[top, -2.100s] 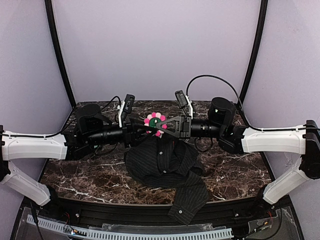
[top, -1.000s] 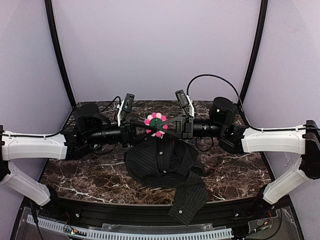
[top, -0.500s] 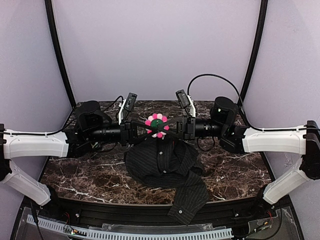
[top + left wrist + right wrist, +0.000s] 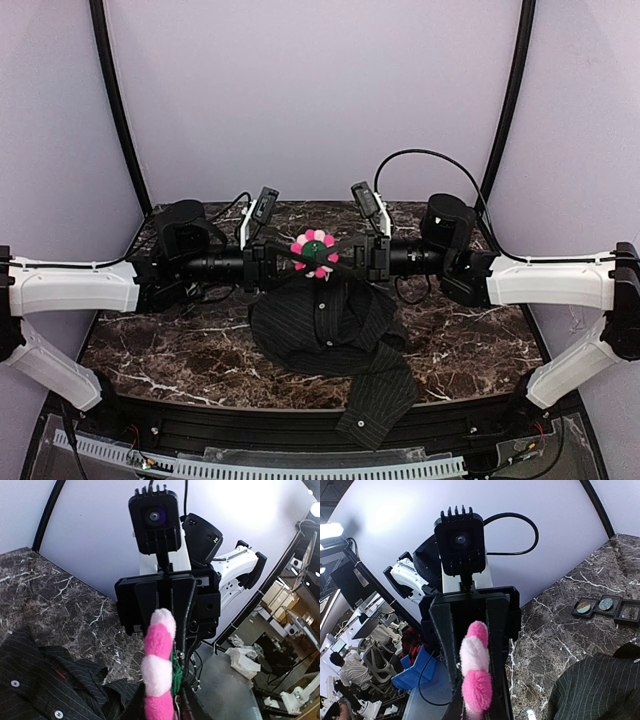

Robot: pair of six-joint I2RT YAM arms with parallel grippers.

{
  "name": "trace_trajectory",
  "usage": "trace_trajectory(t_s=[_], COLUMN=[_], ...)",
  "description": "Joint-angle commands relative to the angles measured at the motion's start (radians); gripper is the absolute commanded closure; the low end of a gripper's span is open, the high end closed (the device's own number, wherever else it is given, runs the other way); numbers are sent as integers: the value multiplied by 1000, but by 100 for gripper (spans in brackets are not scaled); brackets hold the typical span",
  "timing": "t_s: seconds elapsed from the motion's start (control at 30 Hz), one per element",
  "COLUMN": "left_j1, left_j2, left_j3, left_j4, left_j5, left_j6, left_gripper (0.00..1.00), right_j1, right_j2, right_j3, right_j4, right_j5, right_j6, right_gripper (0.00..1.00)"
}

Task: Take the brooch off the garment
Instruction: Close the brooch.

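Note:
The brooch (image 4: 314,251), a flower of pink and white petals round a green centre, hangs in the air above the dark striped shirt (image 4: 330,330). Both arms reach in level from the sides and meet at it. My left gripper (image 4: 301,257) is shut on the brooch (image 4: 159,670), which shows edge-on between its dark fingers in the left wrist view. My right gripper (image 4: 329,257) is shut on the same brooch (image 4: 476,675) from the other side. The shirt lies crumpled on the marble table, apart from the brooch.
Three small black square trays (image 4: 605,606) sit on the marble in the right wrist view. The shirt (image 4: 40,690) spreads below the left gripper, with one sleeve (image 4: 380,400) running toward the table's front edge. Curved black posts (image 4: 120,110) stand at the back corners.
The brooch stays in the air between both grippers and has turned slightly. The left arm has crept a little to the right; the shirt has not moved.

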Motion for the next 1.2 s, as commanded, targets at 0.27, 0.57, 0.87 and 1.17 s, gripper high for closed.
trace_trajectory(t_s=[0.27, 0.57, 0.87, 1.17], left_j1=[26, 34, 34, 34], left_j2=[-104, -153, -116, -75], left_j3=[29, 68, 38, -12], left_j4=[-230, -431, -402, -245], left_j5=[-78, -254, -282, -195], left_j6=[180, 453, 640, 550], left_gripper=[43, 26, 25, 24], right_j1=[18, 18, 22, 82], right_j2=[-20, -23, 3, 37], right_j3=[-5, -7, -12, -19], right_j4=[-35, 38, 63, 79], right_j5=[99, 136, 253, 292], right_j6=[26, 78, 293, 440], right_gripper=[100, 100, 100, 100])
